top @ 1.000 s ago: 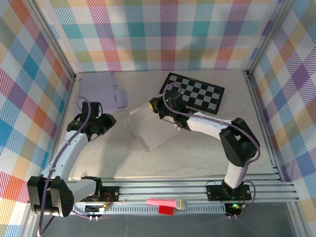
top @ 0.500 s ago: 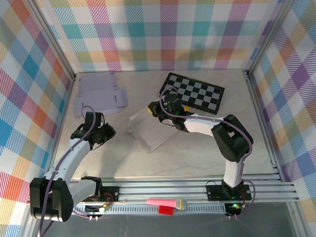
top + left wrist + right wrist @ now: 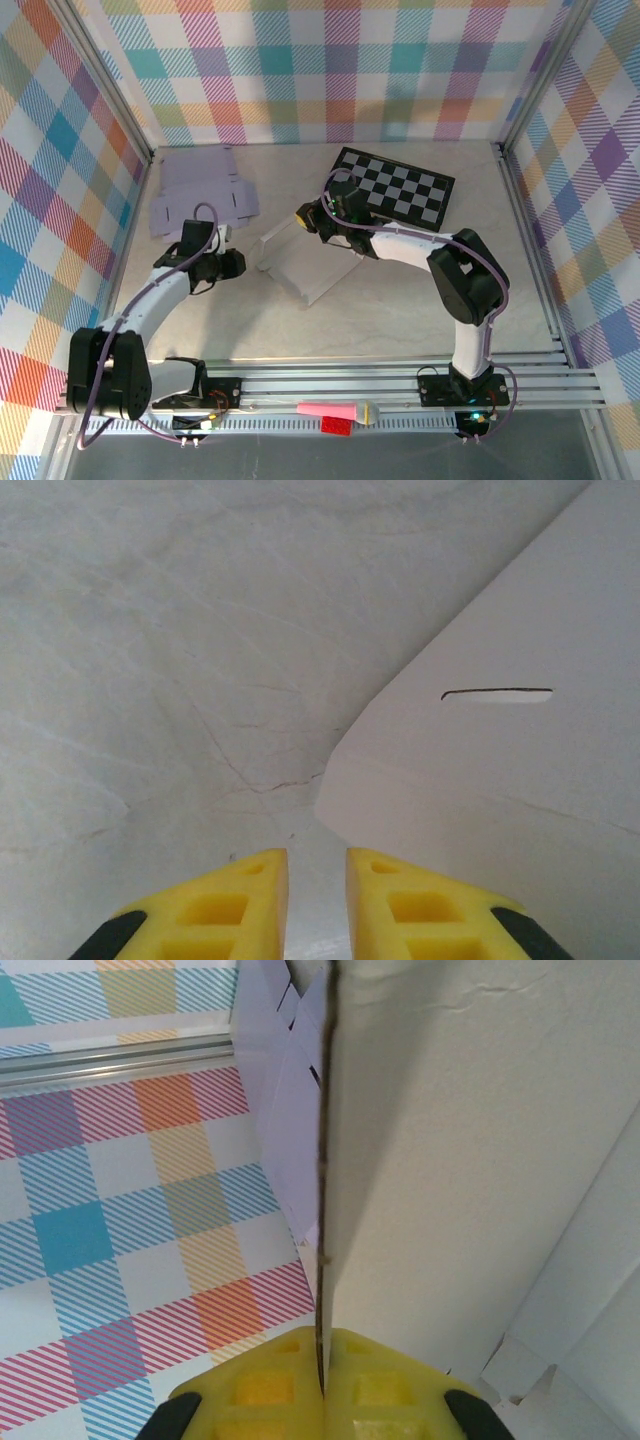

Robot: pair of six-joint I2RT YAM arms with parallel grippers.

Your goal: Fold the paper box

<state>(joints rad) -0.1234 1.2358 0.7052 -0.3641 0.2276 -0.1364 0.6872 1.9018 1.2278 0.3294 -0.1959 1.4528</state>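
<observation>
White paper box (image 3: 303, 266), partly folded, slotted flap (image 3: 480, 770), right gripper (image 3: 322, 1385) pinching its edge.

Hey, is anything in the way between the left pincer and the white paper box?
Nothing visible. Only bare grey marbled tabletop lies between the left pincer and the near flap of the white paper box.

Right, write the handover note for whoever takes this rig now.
Right tool: shut on a side panel of the paper box.
Left tool: narrowly open, empty, low over the table, just short of the box's slotted flap.
Done: box partly raised at mid-table.
Left: fold remaining flaps in and lock them.
Spare flat blank at back left.
</observation>
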